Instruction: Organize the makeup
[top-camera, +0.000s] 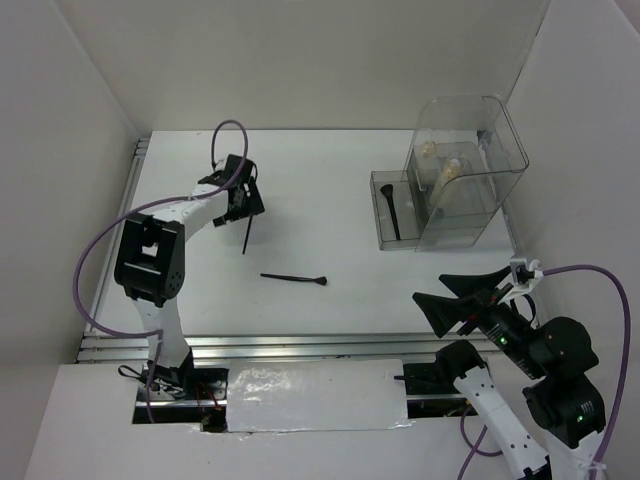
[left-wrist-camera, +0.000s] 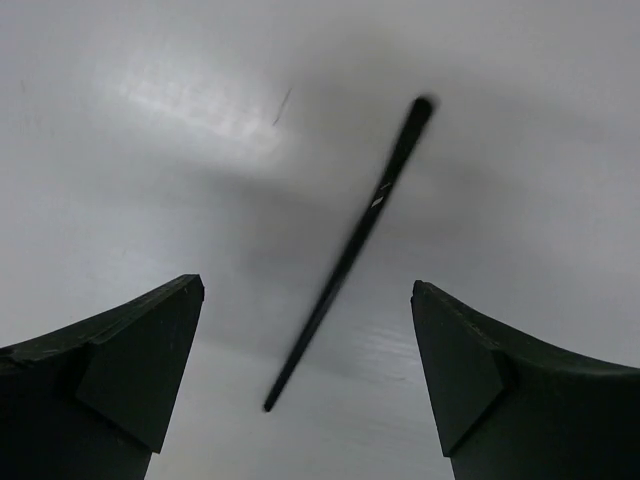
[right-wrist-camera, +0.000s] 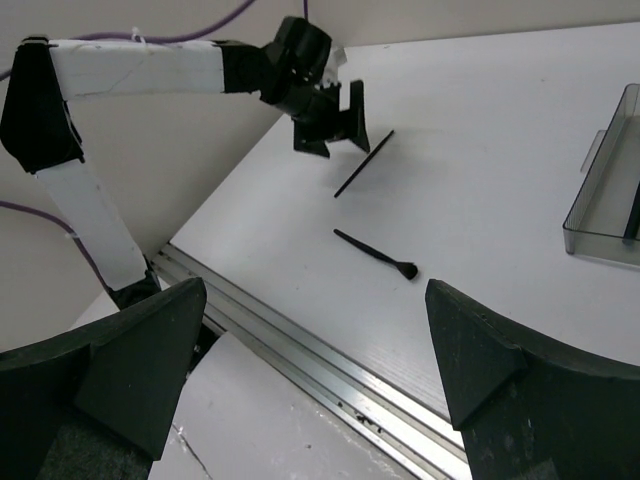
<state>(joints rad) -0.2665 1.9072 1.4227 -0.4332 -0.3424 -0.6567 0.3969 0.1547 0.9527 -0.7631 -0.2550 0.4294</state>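
Observation:
A thin black pencil (top-camera: 246, 235) lies on the white table just below my left gripper (top-camera: 243, 200), which is open and hovers over it. In the left wrist view the pencil (left-wrist-camera: 350, 250) runs diagonally between the open fingers, untouched by my left gripper (left-wrist-camera: 306, 288). A black brush (top-camera: 295, 278) lies mid-table. Another black brush (top-camera: 390, 210) lies in the low clear tray. Two beige tubes (top-camera: 445, 170) stand inside the tall clear box. My right gripper (top-camera: 470, 295) is open and empty at the near right. I see no round compacts.
The tall clear box (top-camera: 500, 150) with its low tray (top-camera: 382, 182) stands at the back right. Metal rails (top-camera: 300, 345) run along the table's near edge. White walls enclose the table. The right wrist view shows the brush (right-wrist-camera: 375, 255), pencil (right-wrist-camera: 363, 163) and left gripper (right-wrist-camera: 335, 115).

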